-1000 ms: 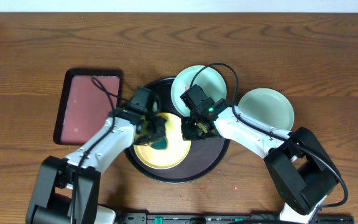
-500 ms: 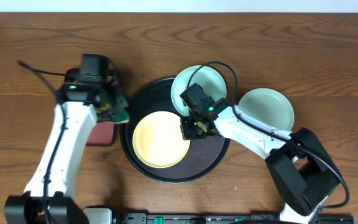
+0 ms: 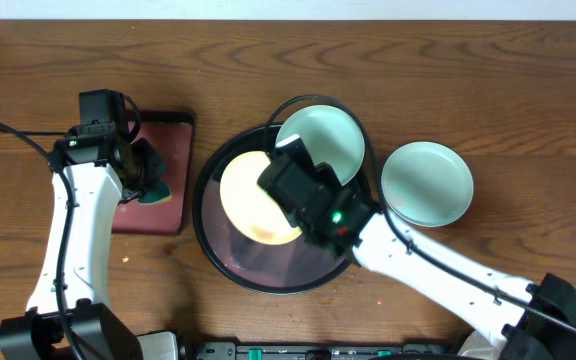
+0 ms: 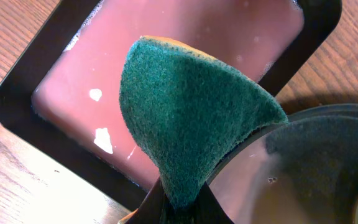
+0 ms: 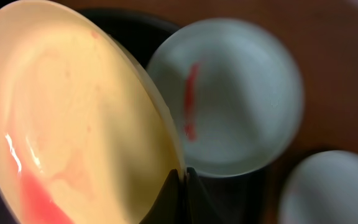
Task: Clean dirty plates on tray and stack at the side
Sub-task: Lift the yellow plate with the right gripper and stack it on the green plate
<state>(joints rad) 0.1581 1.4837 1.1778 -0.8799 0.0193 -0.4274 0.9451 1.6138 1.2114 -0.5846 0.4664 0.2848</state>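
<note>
Right gripper point(image 5: 180, 186) is clamped on the rim of the pale yellow round plastic plate point(image 5: 73, 112), with both fingers pinched together over its edge. In the wrist view the plate sits at a slant to the fingers, and a thin red film is pooled toward its lower part. From overhead the plate lies over the large round black tray point(image 3: 258, 268), directly left of the gripper. Whether its far edge touches the tray floor cannot be told.

Just beyond the gripper lies one pale mint-green round plastic plate point(image 5: 229, 93) with a red streak across its middle. It overlaps the tray's back rim. To the gripper's right, off the tray on the brown wooden table point(image 3: 528, 90), rests a second pale mint-green plate point(image 3: 426, 182), close beside the tray rim. Its face reads plain green from overhead.

Left gripper point(image 4: 179, 210) is clenched on a dark green scouring sponge point(image 4: 191, 118). The sponge is squeezed into a folded wedge rising from the fingers, and a tan backing shows along its top edge. Directly beneath the sponge lies the small rectangular dark red tray point(image 4: 166, 62) with a black border, its floor wet and marked with white specks. The black tray's rim shows just to the right of this gripper, which is clear of the yellow plate.
</note>
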